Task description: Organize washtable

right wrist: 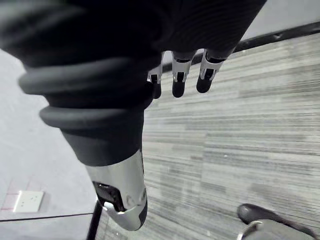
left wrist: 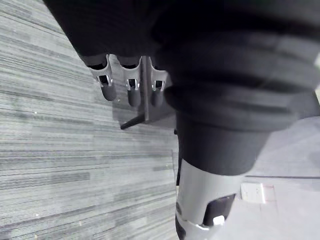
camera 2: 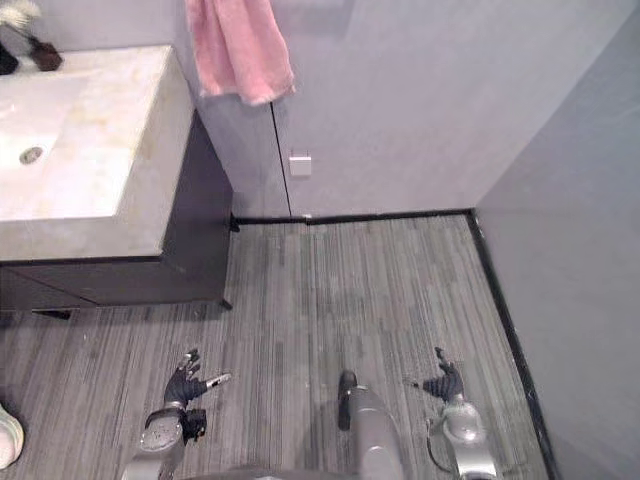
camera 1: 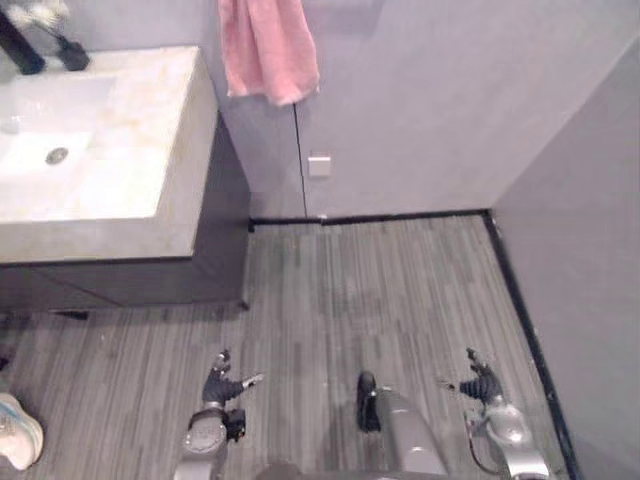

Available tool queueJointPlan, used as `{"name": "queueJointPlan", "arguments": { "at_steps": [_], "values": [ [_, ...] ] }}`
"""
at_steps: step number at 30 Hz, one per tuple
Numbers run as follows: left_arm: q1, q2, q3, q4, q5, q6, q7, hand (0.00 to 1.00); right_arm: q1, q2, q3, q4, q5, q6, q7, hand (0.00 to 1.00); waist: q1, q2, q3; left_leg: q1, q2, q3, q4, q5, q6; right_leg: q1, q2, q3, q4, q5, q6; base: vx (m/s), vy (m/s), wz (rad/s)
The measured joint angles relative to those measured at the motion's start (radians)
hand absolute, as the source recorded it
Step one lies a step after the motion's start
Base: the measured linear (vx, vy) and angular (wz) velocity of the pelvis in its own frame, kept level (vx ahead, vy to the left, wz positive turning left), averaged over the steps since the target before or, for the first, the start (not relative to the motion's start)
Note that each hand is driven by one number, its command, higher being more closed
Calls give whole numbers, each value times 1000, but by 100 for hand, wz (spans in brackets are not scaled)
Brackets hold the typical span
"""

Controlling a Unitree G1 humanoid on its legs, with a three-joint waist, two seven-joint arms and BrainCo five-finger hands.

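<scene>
The left hand (camera 1: 222, 386) hangs low over the floor (camera 1: 370, 290), close to the robot. Its fingers (left wrist: 134, 92) are loose and a little spread, and its thumb sticks out to the side. The right hand (camera 1: 481, 381) hangs low on the other side. Its fingers (right wrist: 178, 82) are loose and a little spread too. Both hands are well apart from each other and from the washtable.

The floor is made of grey striped planks. A white shoe (camera 1: 15, 432) sits on it at the far left edge, near the robot.

Further off, on the robot's left, stands the washtable (camera 1: 150, 150). It has a pale stone top and a dark cabinet (camera 1: 215, 230) under it. A white sink (camera 1: 40, 125) is set into the top, with a round drain (camera 1: 57, 155) in it. At the back of the sink there is a dark tap (camera 1: 20, 45). Just beside the tap stands a small dark vase (camera 1: 72, 52) with white flowers (camera 1: 40, 12).

On the wall past the washtable hangs a pink towel (camera 1: 268, 50). Lower on the same wall is a small white socket (camera 1: 319, 166). A black strip (camera 1: 370, 217) runs where the wall meets the floor.
</scene>
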Motion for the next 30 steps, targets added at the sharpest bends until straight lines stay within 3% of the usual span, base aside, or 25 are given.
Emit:
{"name": "queueJointPlan", "arguments": {
  "at_steps": [2, 3, 4, 6, 8, 9, 10, 11, 12, 13, 14, 17, 18, 19, 20, 21, 23, 24, 26, 27, 29, 30],
  "values": [
    [15, -2, 0, 1, -1, 0, -1, 0, 0, 15, 31, 0, 6, -11, -1, 0, 13, -16, 14, -88, 57, 58, 238, -26, 37, 164, 26, 8, -107, 1, -7, 519, -219, -6],
    [19, -8, 0, 0, 0, 0, -1, 0, -1, 24, 29, 1, 14, -19, -4, 0, 30, -33, 22, -145, 68, 92, 275, -43, 60, 242, 31, 24, -170, 1, -8, 475, -194, -20],
    [20, -10, -1, 1, -1, 0, -1, 0, -3, 26, 27, 1, 20, -19, -4, 0, 39, -34, 21, -178, 68, 106, 263, -53, 59, 270, 32, 32, -198, 0, -10, 421, -138, -33],
    [17, -15, 3, 1, 0, 2, 0, 0, -32, 27, 15, 16, 21, -15, -6, 0, 57, -28, 29, -294, 39, 151, 72, -86, 43, 329, 29, 65, -256, -1, -11, 416, -34, -51],
    [19, -26, 7, 11, 0, 3, 0, 0, -40, 30, 9, 31, 21, -13, -8, 0, 77, -33, 39, -315, -15, 168, -165, -76, 37, 373, 8, 80, -272, -14, 9, 385, 60, -54],
    [19, -35, 7, 17, 0, 3, 0, 0, -35, 33, -4, 31, 21, -13, -8, 0, 83, -35, 40, -315, -46, 163, -281, -46, 22, 400, -4, 90, -281, -30, 32, 488, 176, -44],
    [33, -47, 7, 20, 0, 2, 0, 0, -20, 33, -21, 31, 20, -12, -13, 0, 80, -12, 34, -311, -74, 149, -432, 56, 39, 437, 2, 99, -290, -69, 64, 409, 158, -42],
    [38, -52, 7, 21, 0, 2, 0, 0, -12, 30, -22, 31, 20, -10, -19, 0, 81, 4, 29, -314, -74, 135, -462, 113, 53, 449, 12, 105, -287, -93, 75, 515, 256, -34],
    [28, -41, 16, 41, -1, 4, 1, 0, -12, 47, -19, 46, 20, 2, -26, 0, 80, -9, 25, -321, -93, 114, -412, 167, 130, 469, -8, 118, -266, -132, 96, 361, 186, -14],
    [27, -41, 19, 40, -2, 4, 2, 0, -8, 54, -19, 45, 19, 4, -25, 0, 76, -24, 22, -317, -111, 114, -412, 147, 135, 465, -31, 118, -248, -138, 106, 533, 256, -2],
    [24, -44, 18, 39, -2, 1, 1, 0, -1, 60, -20, 45, 19, 4, -26, 0, 81, -47, 15, -316, -142, 118, -413, 107, 142, 443, -64, 118, -192, -151, 127, 354, 153, 10],
    [34, -49, 16, 63, -2, 7, 0, 0, 13, 66, -23, 49, 10, 7, -25, 0, 79, -53, 17, -250, -191, 122, -424, 40, 160, 312, -121, 129, 180, -149, 170, 405, 202, 16],
    [35, -39, 16, 75, -2, 13, 1, 0, 16, 76, -21, 50, -1, 7, -24, 0, 78, -57, 18, -189, -213, 117, -439, 19, 173, 229, -149, 156, 413, -116, 229, 447, 192, 28],
    [35, -31, 14, 78, -2, 15, 2, 0, 24, 82, -17, 50, -2, 8, -23, 0, 74, -55, 17, -152, -219, 112, -436, 9, 184, 190, -159, 169, 525, -124, 225, 513, 184, 41],
    [33, -24, 6, 78, -2, 15, 2, 0, 29, 85, 1, 50, -2, 8, -23, 0, 74, -57, 16, -104, -227, 101, -442, -10, 191, 139, -161, 167, 604, -140, 198, 417, 114, 37],
    [31, -21, 6, 78, -2, 15, 3, 0, 25, 85, 11, 51, -2, 8, -22, 0, 75, -58, 16, -81, -229, 96, -453, -14, 194, 114, -159, 165, 611, -151, 182, 440, 66, 44],
    [22, -7, 5, 77, 0, 15, 3, 0, 10, 88, 29, 51, -2, 7, -21, 0, 67, -57, 16, -27, -227, 70, -488, -14, 195, 56, -145, 141, 544, -186, 154, 323, 0, 47],
    [18, -7, 4, 78, 0, 15, 3, 0, 6, 91, 29, 51, -2, 3, -21, 0, 53, -59, 15, 5, -225, 46, -506, -14, 194, 27, -132, 128, 406, -191, 147, 216, -48, 63],
    [22, -6, -3, 77, 1, 14, 2, 0, 16, 96, 27, 52, -2, 2, -22, 0, 51, -72, 6, 37, -229, 36, -527, -23, 175, 35, -117, 123, 175, -128, 134, 292, -102, 56],
    [23, -3, 0, 87, 3, 13, 2, 0, 17, 108, 26, 59, -1, 0, -22, 0, 53, -101, 2, 44, -243, 21, -519, -46, 144, 31, -124, 134, 92, -9, 96, 250, -138, 31],
    [31, -16, -4, 86, 3, 16, 1, 0, 27, 113, 23, 74, -1, 0, -22, 0, 53, -87, -20, 42, -212, 3, -518, -57, 125, 42, -104, 114, 71, -15, 87, 233, -167, 28],
    [36, -23, 5, 79, 3, 16, 2, 0, 38, 123, 23, 70, -1, 0, -21, 0, 54, -82, -20, 23, -182, 3, -464, -79, 90, 71, -85, 87, 37, -32, 75, 214, -173, 28]
  ]
}}
